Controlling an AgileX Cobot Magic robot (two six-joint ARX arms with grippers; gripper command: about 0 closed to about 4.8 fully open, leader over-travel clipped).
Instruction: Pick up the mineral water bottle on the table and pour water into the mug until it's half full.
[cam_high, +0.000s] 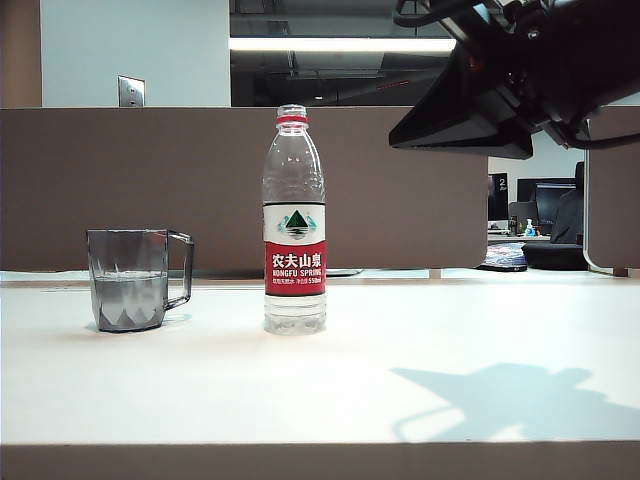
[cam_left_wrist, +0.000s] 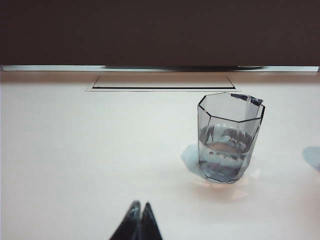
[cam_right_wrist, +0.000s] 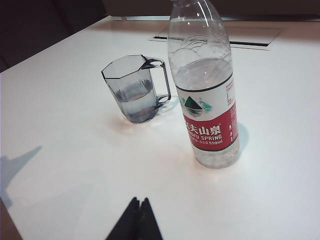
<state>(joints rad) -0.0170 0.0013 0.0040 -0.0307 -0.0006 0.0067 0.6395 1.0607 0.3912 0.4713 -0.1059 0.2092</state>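
Bottle stands upright mid-bench, uncapped by the look of it, water at about shoulder level. Mug sits well apart on its left in the exterior view, handle toward the bottle, water already in the lower part, roughly a third to half by eye.

Risks from here:
- Mug may already be near half full; any further pour could overshoot. The faceted smoky wall makes the level hard to read.
- Open neck plus a fairly full bottle: a quick tilt would likely gush and splash onto the bench.
- Thin plastic wall: a hard squeeze could push water out the top during lift.
- Both grippers are fully closed; an approach without opening would knock the bottle over rather than grasp it.

Right gripper has fingers pressed together, holding nothing, hanging off to one side of the bottle, clear of it. In the exterior view that arm is high at upper right. Left gripper also pinched together and empty, low near the bench, mug ahead of it and off to one side, no contact.
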